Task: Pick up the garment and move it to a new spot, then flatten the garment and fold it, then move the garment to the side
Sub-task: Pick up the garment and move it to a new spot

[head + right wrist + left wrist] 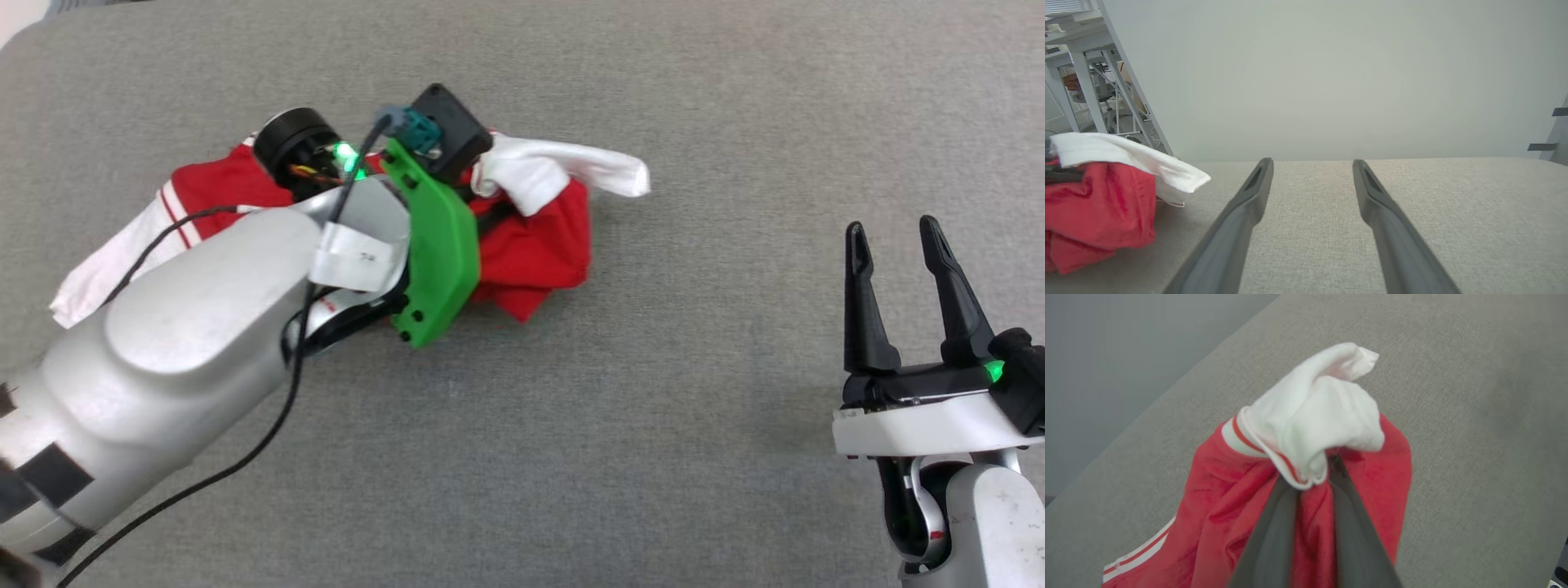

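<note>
The garment (pixel 535 245) hangs bunched from my left gripper over the grey cloth surface at upper left of centre, red body crumpled, one white sleeve (pixel 571 167) sticking out to the right and another white sleeve (pixel 106 261) trailing left. My left arm reaches over it, and its green bracket (pixel 437 245) covers the fingers from above. In the left wrist view my left gripper (pixel 1316 475) is shut on the garment (pixel 1220 498) where the striped sleeve trim meets the red cloth. My right gripper (pixel 891 227) stands open and holds nothing at lower right, well clear of the garment (pixel 1098 204).
The grey cloth surface (pixel 653 425) stretches wide between the garment and my right gripper (pixel 1312 162). A black cable (pixel 269 425) hangs along my left forearm. Beyond the surface's far edge stand a pale wall and white desk frames (pixel 1086 81).
</note>
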Controlling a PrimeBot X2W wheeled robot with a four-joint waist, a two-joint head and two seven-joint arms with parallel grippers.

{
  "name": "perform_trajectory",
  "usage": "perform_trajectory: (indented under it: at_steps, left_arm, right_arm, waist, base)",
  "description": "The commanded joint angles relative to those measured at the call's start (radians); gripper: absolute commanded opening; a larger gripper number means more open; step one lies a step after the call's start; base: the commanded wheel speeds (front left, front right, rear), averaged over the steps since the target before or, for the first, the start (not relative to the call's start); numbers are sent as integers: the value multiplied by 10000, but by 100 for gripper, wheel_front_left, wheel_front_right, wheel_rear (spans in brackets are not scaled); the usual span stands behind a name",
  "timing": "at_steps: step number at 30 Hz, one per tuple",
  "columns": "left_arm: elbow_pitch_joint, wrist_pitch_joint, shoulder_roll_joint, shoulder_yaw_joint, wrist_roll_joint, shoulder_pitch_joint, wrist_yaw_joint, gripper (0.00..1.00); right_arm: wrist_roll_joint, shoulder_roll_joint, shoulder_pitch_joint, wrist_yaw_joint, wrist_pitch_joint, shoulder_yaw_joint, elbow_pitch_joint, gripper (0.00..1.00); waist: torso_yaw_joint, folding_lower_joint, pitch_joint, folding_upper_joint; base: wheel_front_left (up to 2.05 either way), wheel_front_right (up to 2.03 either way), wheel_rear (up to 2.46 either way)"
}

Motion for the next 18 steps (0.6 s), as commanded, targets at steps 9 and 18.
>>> perform_trajectory:
  at_steps: [9, 18]
  left_arm:
    - [1184, -1033, -2688, -661, 491, -1381, -23, 0]
    - [2960, -2208, -4898, -939, 924, -1023, -23, 0]
  right_arm:
    - [227, -22, -193, -7, -90, -363, -132, 100]
    - [223, -22, -401, -7, -90, -1002, -302, 100]
  waist:
    - [-1452, 0, 773, 0]
    - [-1697, 0, 1282, 0]
  base:
    - [0, 0, 0]
    - [0, 0, 0]
